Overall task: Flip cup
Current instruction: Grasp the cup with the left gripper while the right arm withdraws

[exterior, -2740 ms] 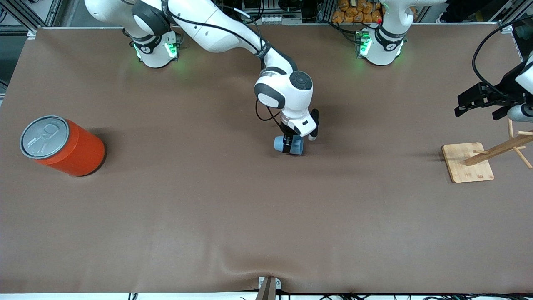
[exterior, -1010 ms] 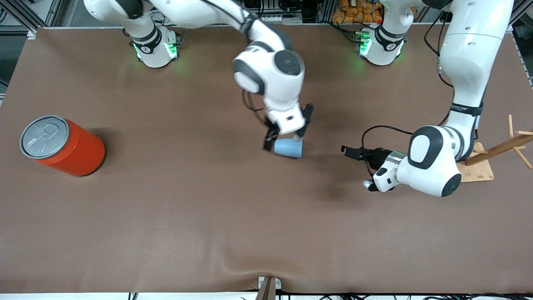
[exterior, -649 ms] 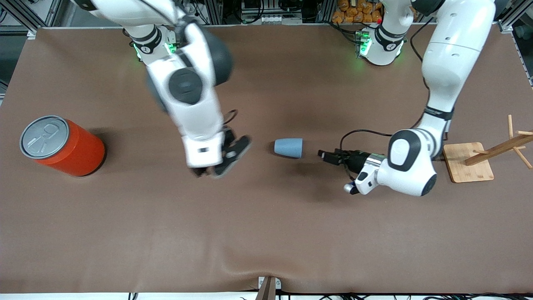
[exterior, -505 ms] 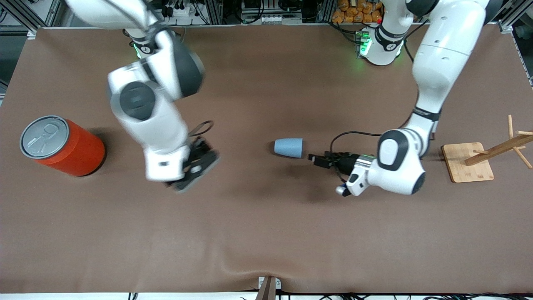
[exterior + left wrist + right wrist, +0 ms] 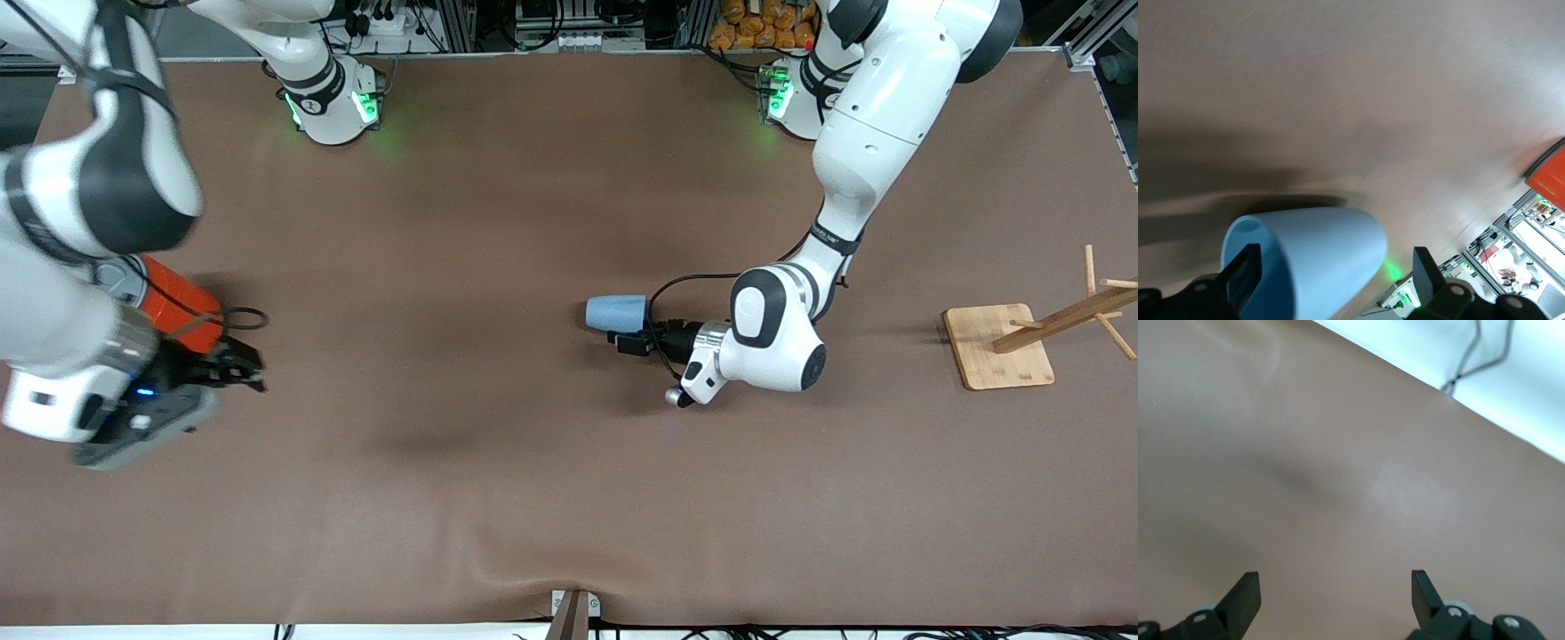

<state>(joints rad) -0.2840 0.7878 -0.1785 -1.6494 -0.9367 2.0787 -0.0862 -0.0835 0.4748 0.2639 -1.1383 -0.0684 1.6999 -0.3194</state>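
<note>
The cup (image 5: pixel 615 312) lay on its side about midway along the table (image 5: pixel 533 489), well apart from the orange can (image 5: pixel 178 302), which stood at the right arm's end. Its open mouth faced away from the can, toward the wooden rack (image 5: pixel 1022 342) at the left arm's end, and its narrower closed base pointed toward the can.

The left gripper (image 5: pixel 628 341) had reached the cup's mouth end, its fingers spread wide. In the left wrist view the cup (image 5: pixel 1305 263) sat between the two fingertips (image 5: pixel 1243 277), and one of them looked to be at or just inside the rim; I could not tell whether anything was touching yet.

The right gripper (image 5: pixel 236 366) hung high just beside the can, fingers apart and empty, and that arm had risen and moved away from the cup.

The cup looked like a small, thin plastic piece, so I judged it very light and fairly stiff, with a matte skin that should not be too slippery. Lying on a tapered wall it would likely roll or skid away from a nudge. The taper also made a grip across the outside liable to squeeze it out toward the base. Pinching the wall at the rim, one finger inside and one outside, seemed the surer hold, and a gentle one, since a thin rim could flex.
</note>
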